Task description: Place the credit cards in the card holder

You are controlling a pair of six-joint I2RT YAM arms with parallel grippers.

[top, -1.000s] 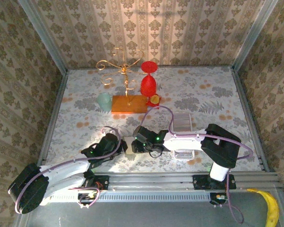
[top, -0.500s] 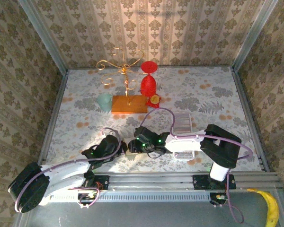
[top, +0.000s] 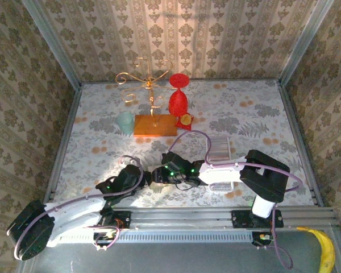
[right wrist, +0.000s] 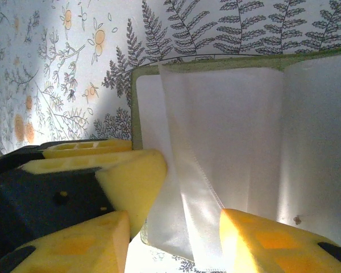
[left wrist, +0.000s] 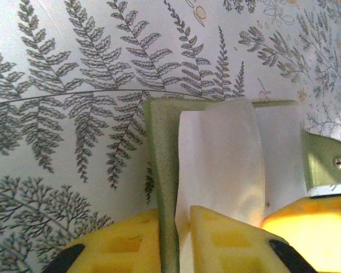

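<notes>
**Overhead view.** The card holder (top: 154, 174) lay open on the fern-patterned worktop (top: 261, 108), near the front edge and left of centre. Both arms converged on it, the left tool (top: 141, 177) at its left side and the right tool (top: 162, 173) at its right side. Well behind it stood a gold wire stand (top: 150, 85) on an orange base, with a red goblet (top: 178, 101) just to its right and a teal cup (top: 125, 121) to its left. A pale ribbed object (top: 219, 147), of a kind that could not be told, lay beyond the right arm. A banana (top: 326, 250) lay outside the worktop frame at lower right.

**Left wrist view.** The holder's green cover (left wrist: 159, 148) framed a pale inner face, and a clear sleeve (left wrist: 221, 153) lay across that face. A green snap tab (left wrist: 325, 165) projected from the right end. The left tool stood astride the cover's left edge, one yellow finger (left wrist: 125, 244) outside it and the other on the sleeve side. The jaws were close together, but whether they pinched the edge or merely flanked it could not be told.

**Right wrist view.** The right tool was released, its jaws well apart, and a loose leaf of the clear sleeve rose between them. The left tool's yellow fingers reached in from the left, at the holder's left edge
</notes>
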